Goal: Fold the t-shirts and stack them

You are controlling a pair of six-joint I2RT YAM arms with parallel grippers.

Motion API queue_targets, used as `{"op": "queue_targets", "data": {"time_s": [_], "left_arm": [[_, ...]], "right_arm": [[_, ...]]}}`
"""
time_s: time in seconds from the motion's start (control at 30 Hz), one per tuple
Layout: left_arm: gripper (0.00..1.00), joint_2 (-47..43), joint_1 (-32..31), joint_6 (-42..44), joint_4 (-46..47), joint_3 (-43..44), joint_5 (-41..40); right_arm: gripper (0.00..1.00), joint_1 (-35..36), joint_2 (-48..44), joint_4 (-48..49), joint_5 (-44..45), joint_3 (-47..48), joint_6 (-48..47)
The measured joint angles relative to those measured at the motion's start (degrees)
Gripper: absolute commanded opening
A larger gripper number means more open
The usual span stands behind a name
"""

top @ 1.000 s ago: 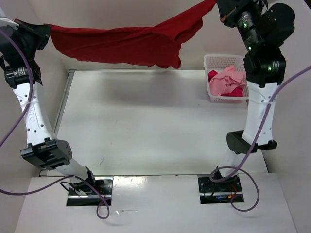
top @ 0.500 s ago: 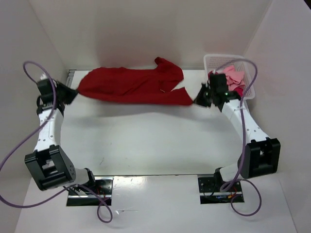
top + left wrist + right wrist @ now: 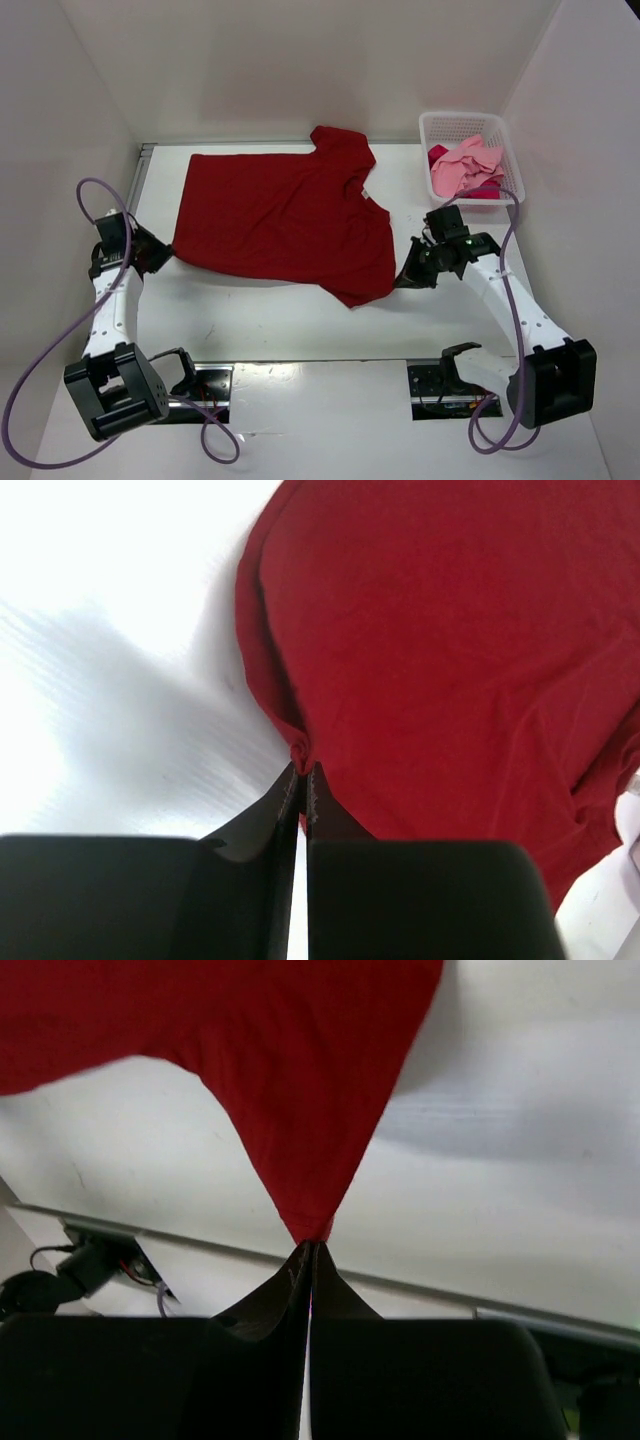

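The dark red t-shirt [image 3: 280, 215] lies spread nearly flat across the back half of the table, collar toward the right. My left gripper [image 3: 165, 257] is at its left corner, shut on a small pinch of the hem [image 3: 303, 752]. My right gripper [image 3: 402, 281] is low at the shirt's near right side, shut on a cloth corner [image 3: 315, 1222] that is pulled into a taut point. A light pink t-shirt [image 3: 465, 165] is crumpled in the white basket [image 3: 430, 125], with a crimson-pink one [image 3: 487, 190] partly hidden beneath it.
The basket stands at the back right corner against the wall. Bare white table [image 3: 280, 325] runs between the shirt's near edge and the arm bases. White walls close in the left, back and right sides.
The shirt hung stretched high between both raised grippers a second ago. Both arms have swung down and toward the near side, laying it out flat on the table, still gripped.
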Motion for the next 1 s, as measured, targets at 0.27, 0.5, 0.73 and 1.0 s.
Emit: {"op": "queue_targets", "data": {"time_s": [0.27,0.5,0.73,1.0], "left_arm": [[0.05,3.69,0.0,-0.09,-1.57,0.15,-0.66],[0.03,8.17,0.0,-1.6,-0.52,5.14,1.64],[0.01,8.28,0.0,-1.55,0.37,4.94,1.7],[0.0,6.8,0.0,-1.53,-4.11,1.11,-0.9]], "right_arm": [[0.0,0.76,3.56,-2.1,-0.96,2.89,1.79],[0.0,0.76,7.67,1.11,-0.2,14.19,3.34],[0.0,0.74,-1.64,0.81,0.24,4.46,5.49],[0.0,0.74,-3.63,-5.55,0.63,-1.55,8.0]]}}
